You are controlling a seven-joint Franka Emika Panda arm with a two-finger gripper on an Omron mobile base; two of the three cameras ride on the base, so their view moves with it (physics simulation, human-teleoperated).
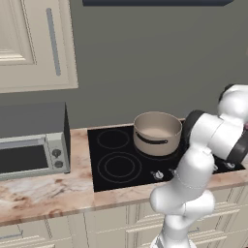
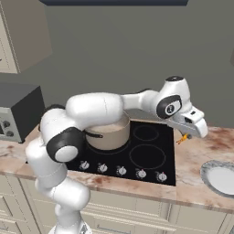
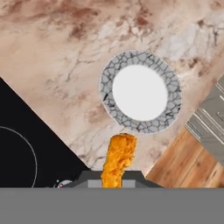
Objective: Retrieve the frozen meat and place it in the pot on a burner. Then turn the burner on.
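Marbled tabletop [image 2: 205, 141] running beside the black cooktop [image 2: 151, 157], and the gripper [image 2: 185, 136] hangs over the stone just right of the glass, clenched on an orange breaded piece [image 3: 118, 158], presumably the frozen meat, though it's small in the base view. The pot [image 1: 157, 132] waits on its burner, apparently empty. Drop-in and the knob [image 2: 121, 170] turn are left.

Tabletop [image 1: 43, 191]: marbled pink-beige stone. Black glass cooktop [image 1: 121, 164] set into it, knob row along front edge. Pot [image 1: 157, 132] sits on the centre burner. Toaster oven [image 1: 31, 140] at left. Grey-rimmed white plate [image 3: 140, 92] lies right of cooktop.
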